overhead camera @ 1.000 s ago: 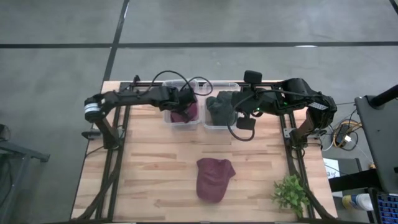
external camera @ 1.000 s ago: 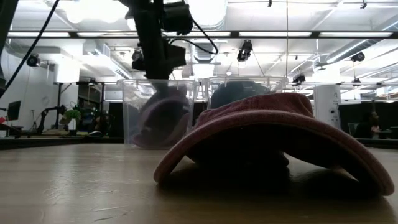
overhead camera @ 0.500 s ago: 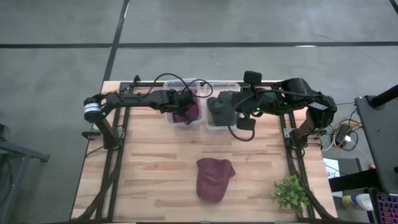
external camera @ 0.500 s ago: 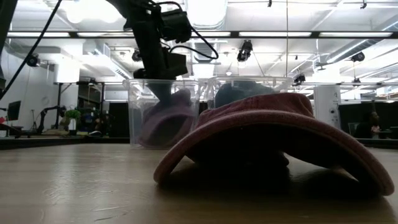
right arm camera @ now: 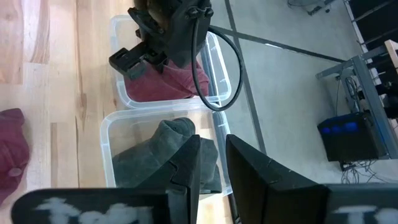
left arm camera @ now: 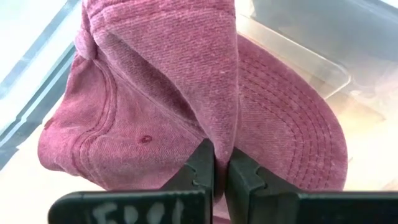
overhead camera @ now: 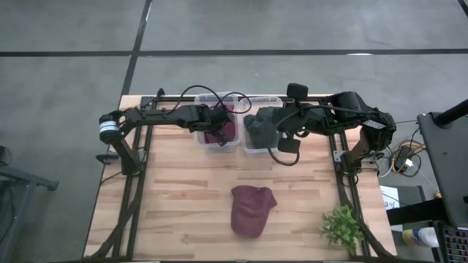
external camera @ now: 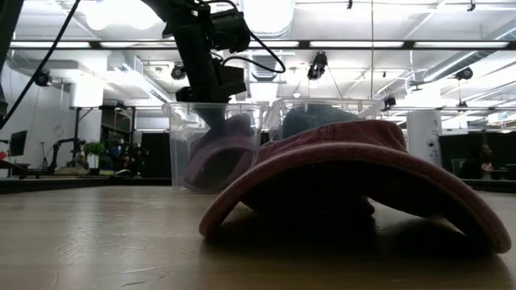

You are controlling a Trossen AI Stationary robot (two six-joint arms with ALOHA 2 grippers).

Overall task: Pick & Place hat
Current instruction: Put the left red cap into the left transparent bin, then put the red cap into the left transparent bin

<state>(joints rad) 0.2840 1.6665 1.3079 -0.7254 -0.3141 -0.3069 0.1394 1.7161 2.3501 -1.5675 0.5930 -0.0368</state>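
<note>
1. High view: two clear bins sit side by side at the far edge of the tabletop [overhead camera: 175, 197], the left bin [overhead camera: 217, 130] holding a maroon hat [overhead camera: 219, 130] and the right bin [overhead camera: 261, 133] holding a grey hat [overhead camera: 260, 128].
2. The left claw [overhead camera: 216, 123] reaches into the left bin from the tabletop's left side.
3. In the left wrist view, the left claw [left arm camera: 221, 163] has its fingers nearly together, pinching a fold of the maroon hat [left arm camera: 186, 93] between them; the hat's brim curves off to one side inside the bin.
4. In the low view, the maroon hat [external camera: 222, 149] hangs inside the left bin [external camera: 214, 145], under the dark arm.
5. The right claw [overhead camera: 276, 128] is over the right bin; in the right wrist view its fingers [right arm camera: 186, 163] stand a narrow gap apart above the grey hat [right arm camera: 163, 155], and they do not hold it.
6. A second maroon cap [overhead camera: 251, 210] lies alone on the bare wood near the middle of the front edge, well apart from both bins.
7. A small green plant [overhead camera: 341, 226] stands at the front right corner.
</note>
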